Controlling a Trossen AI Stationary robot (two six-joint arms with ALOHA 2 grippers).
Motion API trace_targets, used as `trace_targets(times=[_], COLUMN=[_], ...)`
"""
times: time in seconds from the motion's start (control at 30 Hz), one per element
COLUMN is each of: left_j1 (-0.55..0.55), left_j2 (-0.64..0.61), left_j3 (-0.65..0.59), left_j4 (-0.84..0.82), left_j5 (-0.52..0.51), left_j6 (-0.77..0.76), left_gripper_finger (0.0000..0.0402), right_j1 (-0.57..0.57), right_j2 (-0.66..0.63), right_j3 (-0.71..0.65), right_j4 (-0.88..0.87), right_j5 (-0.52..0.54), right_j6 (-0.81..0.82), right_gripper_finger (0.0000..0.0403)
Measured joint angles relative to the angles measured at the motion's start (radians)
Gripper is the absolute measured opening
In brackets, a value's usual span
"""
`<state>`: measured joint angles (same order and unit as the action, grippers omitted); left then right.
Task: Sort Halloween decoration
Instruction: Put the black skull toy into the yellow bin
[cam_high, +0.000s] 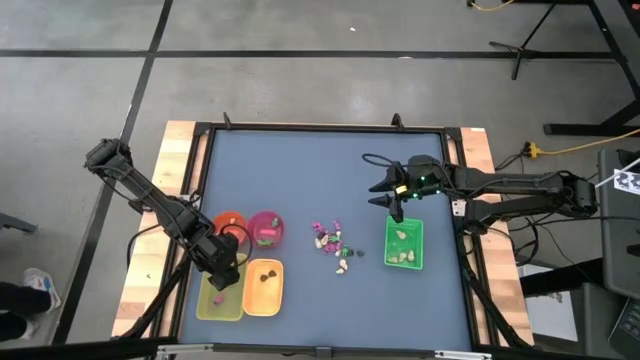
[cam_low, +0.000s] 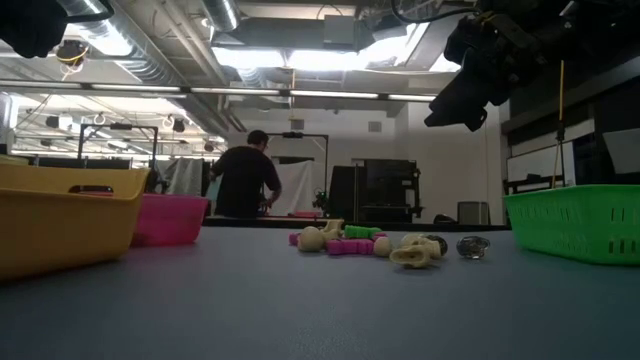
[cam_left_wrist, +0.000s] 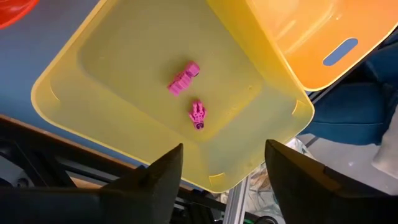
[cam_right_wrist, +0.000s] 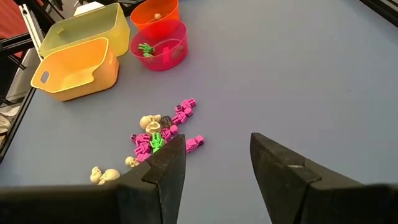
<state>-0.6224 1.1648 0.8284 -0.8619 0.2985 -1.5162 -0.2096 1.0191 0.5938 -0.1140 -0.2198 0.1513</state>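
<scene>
The Halloween decoration lies as a loose pile of magenta, cream and green trinkets (cam_high: 333, 243) on the blue table, also seen in the right wrist view (cam_right_wrist: 160, 134). Two magenta trinkets (cam_left_wrist: 183, 79) (cam_left_wrist: 198, 114) lie on the floor of the pale yellow tray (cam_high: 212, 303). My left gripper (cam_left_wrist: 224, 171) hovers open over that tray with nothing between its fingers. Beyond the green tray (cam_high: 404, 243), toward the table's far side, my right gripper (cam_right_wrist: 217, 165) hangs open and empty above the table, pointing toward the pile.
An orange-yellow tray (cam_high: 263, 285) stands beside the pale yellow one. Behind them are an orange bowl (cam_high: 230, 222) and a pink bowl (cam_high: 265, 228) holding a green trinket (cam_right_wrist: 146, 48). The green tray holds a few pale trinkets. A person (cam_low: 245, 180) stands in the room beyond.
</scene>
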Motion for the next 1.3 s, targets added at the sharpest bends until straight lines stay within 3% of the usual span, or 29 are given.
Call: trace_targets(times=[0.27, 0.4, 0.57, 0.7, 0.87, 1.13, 1.3], left_j1=[0.000, 0.000, 0.000, 0.000, 0.000, 0.000, 0.000], left_j2=[0.000, 0.000, 0.000, 0.000, 0.000, 0.000, 0.000], left_j3=[0.000, 0.000, 0.000, 0.001, 0.001, 0.001, 0.001], left_j4=[0.000, 0.001, 0.002, 0.002, 0.002, 0.003, 0.003], left_j5=[-0.037, -0.079, -0.080, -0.080, -0.081, -0.115, -0.117], left_j6=[0.000, 0.000, 0.000, 0.000, 0.000, 0.000, 0.000], left_gripper_finger=[0.0212, 0.0212, 0.0212, 0.0212, 0.0212, 0.0212, 0.0212], right_j1=[0.075, 0.193, 0.327, 0.397, 0.443, 0.481, 0.478], right_j2=[0.000, 0.007, 0.058, 0.149, 0.311, 0.552, 0.632], right_j3=[0.000, 0.040, 0.152, 0.255, 0.374, 0.491, 0.501], right_j4=[0.136, 0.115, -0.055, -0.231, -0.391, -0.532, -0.542], right_j5=[-0.068, 0.040, 0.183, 0.262, 0.281, 0.276, 0.254], right_j6=[0.033, 0.024, -0.004, -0.006, -0.006, -0.006, -0.002], right_gripper_finger=[0.0177, 0.0177, 0.0177, 0.0177, 0.0177, 0.0177, 0.0177])
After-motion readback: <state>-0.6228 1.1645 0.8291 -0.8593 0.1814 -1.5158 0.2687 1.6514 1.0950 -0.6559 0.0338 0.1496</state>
